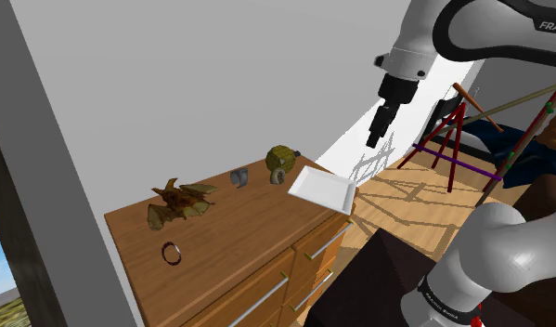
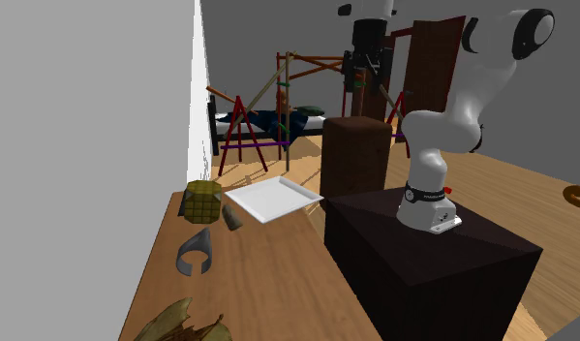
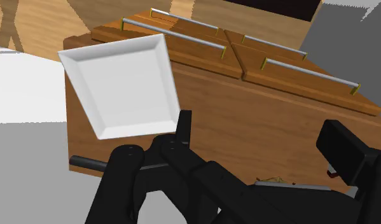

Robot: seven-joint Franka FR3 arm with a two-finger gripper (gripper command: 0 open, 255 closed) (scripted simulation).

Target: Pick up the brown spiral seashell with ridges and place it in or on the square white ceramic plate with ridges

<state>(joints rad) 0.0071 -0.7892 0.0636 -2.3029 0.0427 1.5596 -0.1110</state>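
Observation:
A rounded olive-brown seashell (image 1: 280, 163) (image 2: 202, 201) with a grid of ridges lies on the wooden dresser top (image 1: 229, 232), close to the wall. Just beside it the square white plate (image 1: 322, 190) (image 2: 273, 200) (image 3: 125, 83) lies flat at the dresser's end, its corner jutting over the edge. My black gripper (image 1: 378, 133) (image 2: 359, 87) (image 3: 265, 140) hangs high in the air, beyond that end of the dresser and well above the plate. Its fingers stand apart with nothing between them.
A brown spiky leaf-like thing (image 1: 180, 202), a small ring (image 1: 171, 253) and a grey curved piece (image 1: 239, 176) (image 2: 194, 252) also lie on the dresser. Drawers with metal handles (image 3: 290, 63) face the room. A red and wooden drying rack (image 1: 480, 130) stands on the floor behind.

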